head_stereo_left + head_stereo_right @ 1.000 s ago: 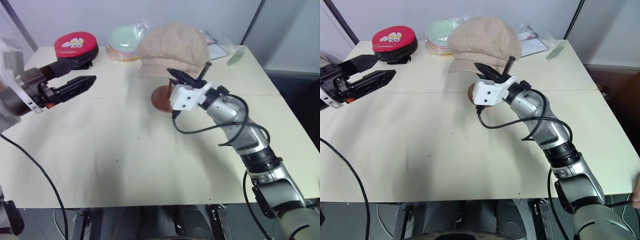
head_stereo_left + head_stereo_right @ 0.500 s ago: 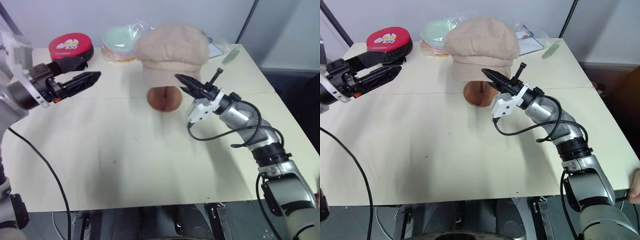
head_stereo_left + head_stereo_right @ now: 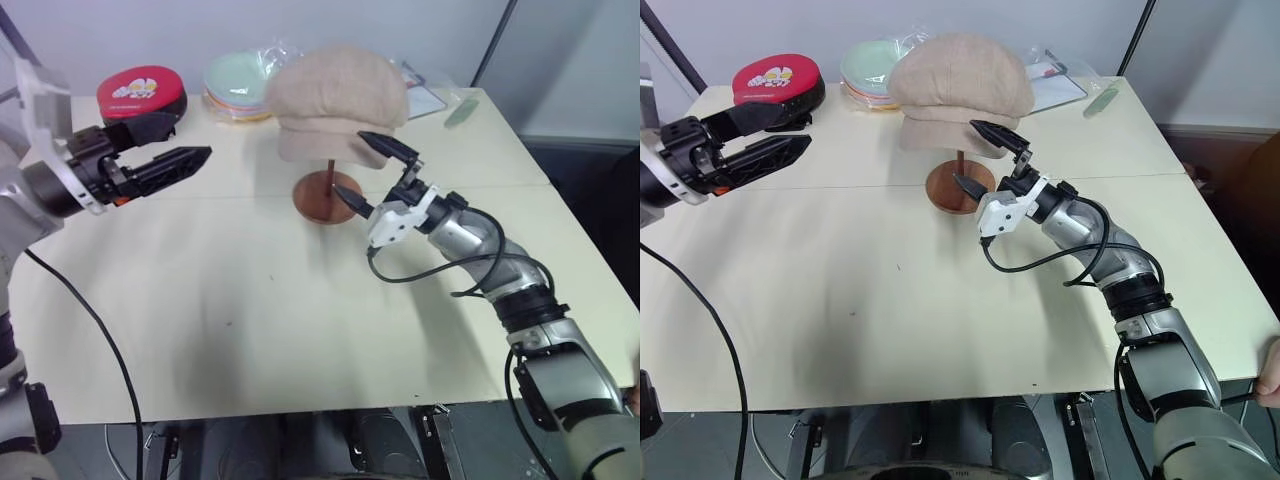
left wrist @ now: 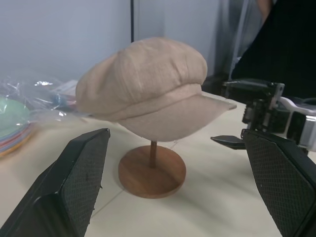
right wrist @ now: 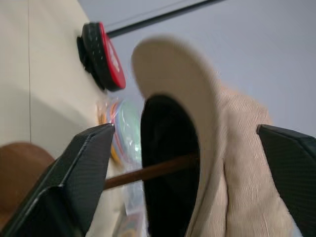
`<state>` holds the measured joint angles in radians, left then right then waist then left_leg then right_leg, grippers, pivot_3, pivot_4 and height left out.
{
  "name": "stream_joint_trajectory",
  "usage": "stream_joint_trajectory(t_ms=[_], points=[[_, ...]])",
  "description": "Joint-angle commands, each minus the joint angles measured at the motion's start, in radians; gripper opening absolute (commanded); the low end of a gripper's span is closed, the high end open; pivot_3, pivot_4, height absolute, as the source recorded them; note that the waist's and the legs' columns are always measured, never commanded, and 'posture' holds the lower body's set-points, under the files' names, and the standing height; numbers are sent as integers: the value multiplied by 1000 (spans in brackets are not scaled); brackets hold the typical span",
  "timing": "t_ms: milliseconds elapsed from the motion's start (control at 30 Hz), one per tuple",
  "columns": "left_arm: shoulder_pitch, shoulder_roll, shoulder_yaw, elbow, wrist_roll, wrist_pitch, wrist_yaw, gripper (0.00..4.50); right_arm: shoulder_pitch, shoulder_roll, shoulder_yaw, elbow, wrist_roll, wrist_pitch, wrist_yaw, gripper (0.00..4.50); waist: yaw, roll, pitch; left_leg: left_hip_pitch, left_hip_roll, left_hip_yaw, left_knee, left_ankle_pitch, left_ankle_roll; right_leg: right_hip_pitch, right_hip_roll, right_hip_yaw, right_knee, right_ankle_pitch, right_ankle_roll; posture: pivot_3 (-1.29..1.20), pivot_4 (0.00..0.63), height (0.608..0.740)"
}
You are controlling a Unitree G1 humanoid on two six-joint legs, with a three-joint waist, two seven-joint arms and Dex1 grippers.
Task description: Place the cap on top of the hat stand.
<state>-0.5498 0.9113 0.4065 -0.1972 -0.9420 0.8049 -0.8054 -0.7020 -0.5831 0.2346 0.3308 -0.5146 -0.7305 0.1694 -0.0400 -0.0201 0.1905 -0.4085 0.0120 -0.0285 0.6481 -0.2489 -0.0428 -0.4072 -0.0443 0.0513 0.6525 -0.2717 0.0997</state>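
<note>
The beige-pink cap (image 3: 335, 100) rests on top of the reddish-brown hat stand (image 3: 322, 197), brim toward my right arm, covering the top disc. The thin rod and round base show below it. My right gripper (image 3: 368, 172) is open just beside the stand. One finger sits above the brim edge and the other below it, and neither holds the cap. My left gripper (image 3: 185, 140) hovers open well to the left, pointing at the stand. In the left wrist view the cap (image 4: 148, 84) sits level on the stand (image 4: 151, 171).
A red-and-black round object (image 3: 140, 92) and a stack of pastel plates (image 3: 235, 80) lie at the table's far left. Wrapped papers (image 3: 428, 98) and a pale green item (image 3: 458, 112) lie at the far right. A person's hand (image 3: 1270, 375) shows at the right edge.
My right gripper has opened and let go of the cap's brim, sinking a little. The cap now sits on the stand alone, with the rod showing. The left gripper has stayed put.
</note>
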Motion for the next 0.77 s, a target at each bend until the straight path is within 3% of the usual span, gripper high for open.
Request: stream_joint_trajectory(t_ms=[33,100,233,300,400,600,767], points=[[-13,25,13,-9,1,-2,-17,4500,103,-79,-76,-137,130,44,95,4440,5,0,0,0,0,0,0,0,0,0,0,0,0,0,0,0,150,740],[0,36,18,-13,4,-1,-29,4500,163,-117,-110,-204,247,109,175,4440,3,0,0,0,0,0,0,0,0,1,-1,0,-1,0,0,0,150,740],[47,74,61,-18,-5,6,-65,4500,278,-285,-236,-377,723,472,525,4440,0,2,1,1,1,0,0,0,0,2,-1,0,0,0,0,0,150,740],[60,91,74,-14,-8,6,-82,4500,277,-378,-319,-427,951,730,658,4440,-3,2,1,1,2,0,0,0,0,2,-1,0,0,0,0,0,150,740],[72,116,83,-5,0,-2,-116,4500,233,-486,-418,-391,1165,1005,810,4440,-4,2,1,2,3,0,0,0,0,2,0,0,0,0,0,0,150,740],[40,158,89,59,17,-20,-174,4500,55,-593,-473,-194,1323,1322,1024,4440,-2,3,2,2,2,2,0,0,1,2,0,0,-1,-1,-2,0,150,740],[20,169,69,84,45,-42,-195,4500,9,-550,-487,-177,1326,1385,1049,4440,-2,3,2,1,2,2,0,0,1,1,1,0,-1,-1,-1,0,150,740]])
